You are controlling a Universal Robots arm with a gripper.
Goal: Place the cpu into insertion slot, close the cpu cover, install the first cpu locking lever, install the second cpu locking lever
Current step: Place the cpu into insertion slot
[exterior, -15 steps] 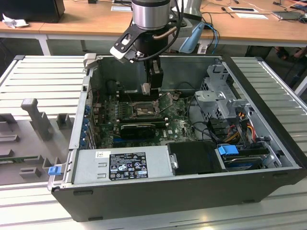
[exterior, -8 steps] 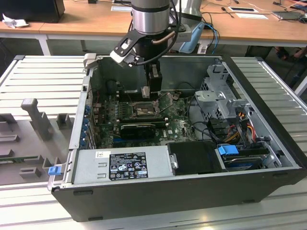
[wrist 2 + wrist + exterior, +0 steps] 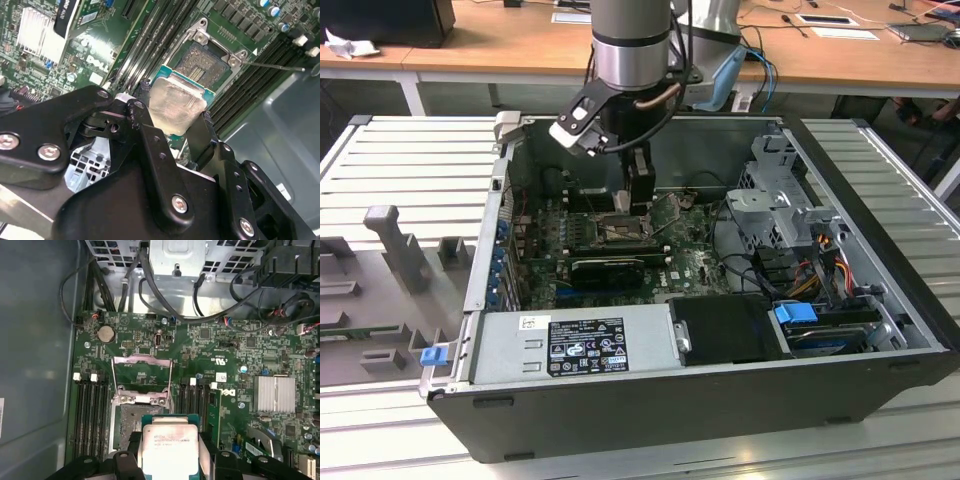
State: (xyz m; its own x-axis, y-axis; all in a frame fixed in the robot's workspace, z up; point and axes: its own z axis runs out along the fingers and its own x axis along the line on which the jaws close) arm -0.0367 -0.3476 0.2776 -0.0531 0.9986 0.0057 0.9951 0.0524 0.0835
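My gripper (image 3: 170,461) is shut on the cpu (image 3: 169,449), a flat square chip with a dull silver face, gripped by two opposite edges. In both wrist views it hangs just above the green board, partly over the insertion slot (image 3: 126,426), a dark square socket with a silver rim. In the second wrist view the cpu (image 3: 175,106) sits between the black fingers (image 3: 145,125), with the insertion slot (image 3: 199,62) just beyond it. The cpu cover (image 3: 142,359) stands swung up, away from the socket. In the exterior view the gripper (image 3: 638,196) reaches down into the open case over the insertion slot (image 3: 612,232).
Long black memory slots (image 3: 91,410) flank the socket. A thin metal lever (image 3: 276,65) sticks out beside it. A silver heatsink (image 3: 274,394), loose cables (image 3: 150,295), a drive cage (image 3: 782,205) and the power supply (image 3: 582,345) crowd the case, and its grey wall (image 3: 35,350) is close.
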